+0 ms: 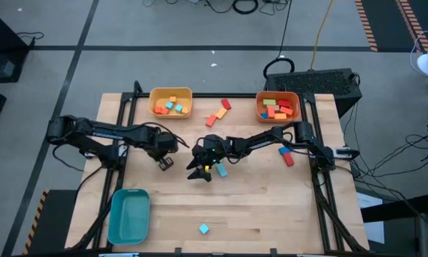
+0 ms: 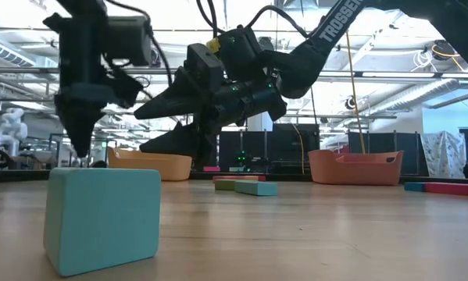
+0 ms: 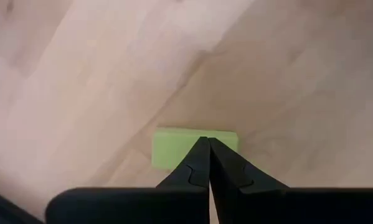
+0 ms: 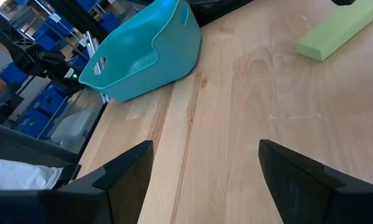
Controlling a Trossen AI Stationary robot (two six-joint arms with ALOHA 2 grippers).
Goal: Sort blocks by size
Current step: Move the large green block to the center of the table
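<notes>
My left gripper (image 1: 165, 161) is shut and points straight down over a light green block (image 3: 174, 142) that lies flat on the wooden table; nothing is between its fingers. In the right wrist view this green block (image 4: 335, 28) is a short bar. My right gripper (image 1: 198, 170) stands open at mid-table, slanting slightly down over bare wood (image 4: 202, 168). Beside it lie a light blue block (image 1: 221, 171) and a green one (image 2: 234, 184). A light blue cube (image 1: 203, 228) sits near the front edge. My left gripper's shut fingertips (image 3: 202, 149) stand over the green block's middle, coming from above and pointing down. The block lies flat on the table. Whether the tips touch it, I cannot tell.
A teal bin (image 1: 112, 214) stands at the near left. A yellow bin (image 1: 153, 96) and an orange bin (image 1: 259, 107), both holding blocks, stand at the back. Orange and red blocks (image 1: 217, 114) lie between them; blue and red blocks (image 1: 286, 154) lie at the right.
</notes>
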